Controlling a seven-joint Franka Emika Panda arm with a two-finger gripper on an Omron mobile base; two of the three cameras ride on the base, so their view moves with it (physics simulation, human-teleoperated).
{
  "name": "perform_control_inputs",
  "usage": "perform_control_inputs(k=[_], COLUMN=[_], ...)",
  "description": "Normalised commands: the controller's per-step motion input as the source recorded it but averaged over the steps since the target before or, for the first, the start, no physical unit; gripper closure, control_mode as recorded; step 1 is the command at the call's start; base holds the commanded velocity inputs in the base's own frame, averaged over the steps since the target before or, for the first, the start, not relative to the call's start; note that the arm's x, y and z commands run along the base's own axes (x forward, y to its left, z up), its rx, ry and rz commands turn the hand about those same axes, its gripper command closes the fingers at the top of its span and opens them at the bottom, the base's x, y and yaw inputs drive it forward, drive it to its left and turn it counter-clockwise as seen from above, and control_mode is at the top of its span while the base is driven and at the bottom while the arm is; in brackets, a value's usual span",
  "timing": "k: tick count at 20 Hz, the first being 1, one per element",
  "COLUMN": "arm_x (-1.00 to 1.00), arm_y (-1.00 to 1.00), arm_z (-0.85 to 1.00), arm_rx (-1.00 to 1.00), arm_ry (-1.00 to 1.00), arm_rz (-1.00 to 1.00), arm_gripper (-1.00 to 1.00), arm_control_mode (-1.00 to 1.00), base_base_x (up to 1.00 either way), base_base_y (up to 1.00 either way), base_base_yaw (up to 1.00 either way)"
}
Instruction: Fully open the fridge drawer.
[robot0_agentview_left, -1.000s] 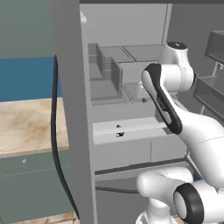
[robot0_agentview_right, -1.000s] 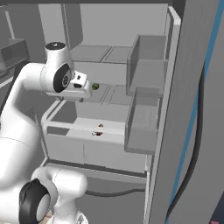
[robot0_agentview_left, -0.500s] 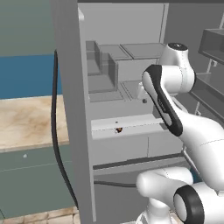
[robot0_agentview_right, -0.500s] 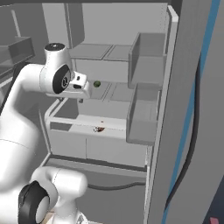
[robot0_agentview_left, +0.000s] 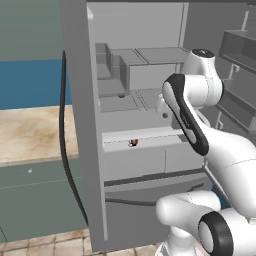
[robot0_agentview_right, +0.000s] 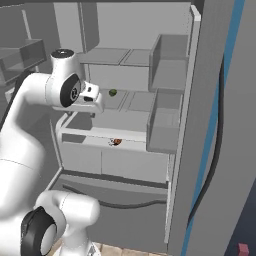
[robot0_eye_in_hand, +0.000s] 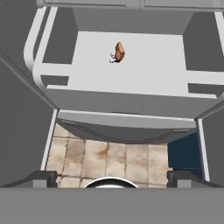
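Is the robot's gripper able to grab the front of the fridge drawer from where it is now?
Probably yes. The gripper hangs above the fridge drawer, looking down into it. Its fingertips are spread wide, and nothing lies between them and the drawer's front wall. The small brown thing sits farther back inside.

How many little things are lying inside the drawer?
1: a small brown-orange thing on the fridge drawer floor, near the back. Nothing else shows inside.
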Motion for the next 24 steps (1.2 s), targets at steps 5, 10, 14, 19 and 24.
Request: perform_control_inputs(k=[5, 10, 14, 19, 24], arm_x=[-0.26, -0.25, 0.03, 0.53, 0.63], arm_y=[-0.03, -0.04, -0.03, 0.01, 0.12], arm_z=[0.00, 0.00, -0.21, -0.72, -0.58], arm_rx=[0.00, 0.00, 0.00, -0.03, -0.01], arm_ry=[0.00, 0.00, 0.01, 0.05, 0.00], arm_rz=[0.00, 0.00, 0.00, 0.00, -0.01], arm_gripper=[-1.00, -1.00, -1.00, -1.00, -1.00], arm_control_mode=[-1.00, -1.00, -1.00, -1.00, -1.00], base_base_x=[0.00, 0.00, 0.00, 0.00, 0.00], base_base_y=[0.00, 0.00, 0.00, 0.00, 0.00], base_base_yaw=[0.00, 0.00, 0.00, 0.00, 0.00])
